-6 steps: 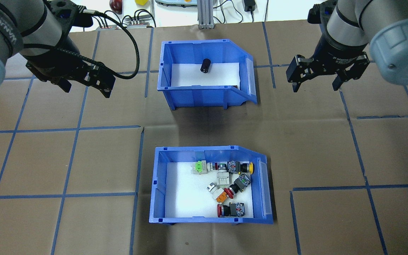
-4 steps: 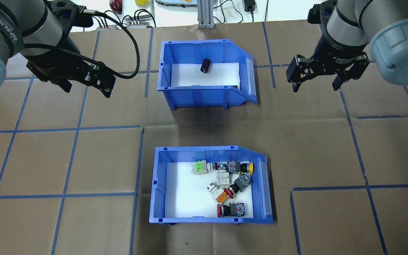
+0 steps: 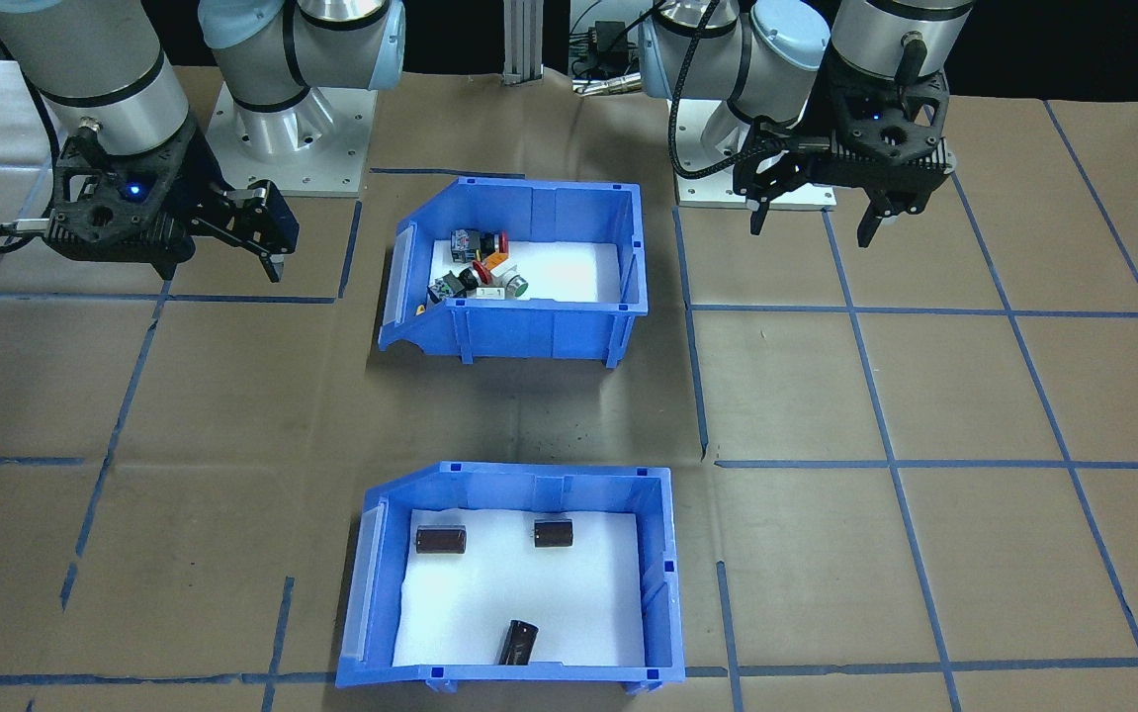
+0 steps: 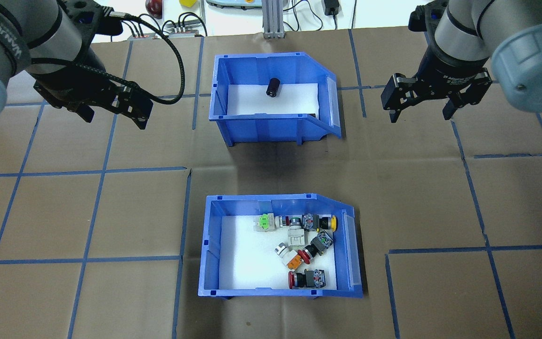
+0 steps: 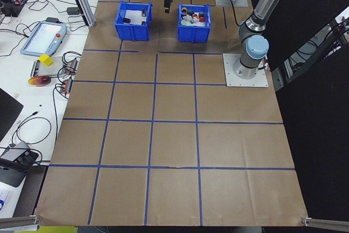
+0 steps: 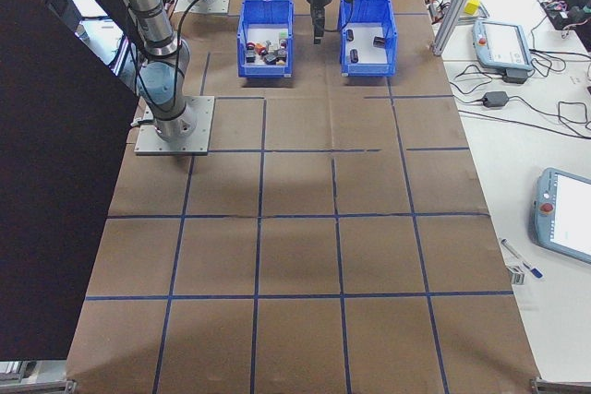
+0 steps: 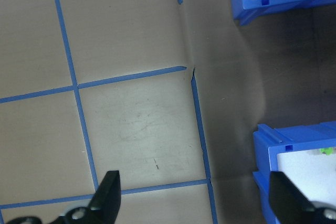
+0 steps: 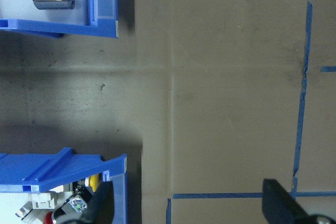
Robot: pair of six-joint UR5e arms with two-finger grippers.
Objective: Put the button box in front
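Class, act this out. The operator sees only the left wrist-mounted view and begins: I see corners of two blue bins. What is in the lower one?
Observer: The button box holds red, yellow, green and orange push-buttons on white foam.
Operator: How many cylinders are in the other bin?
Observer: Three dark cylinders lie in the cylinder bin.
Operator: And the right gripper?
Observer: The right gripper hangs open and empty, touching neither bin.

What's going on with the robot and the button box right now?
Left gripper and right gripper both open, empty, hovering. Button box untouched, in the spot nearest the robot. Other bin beyond it; bare table between them.
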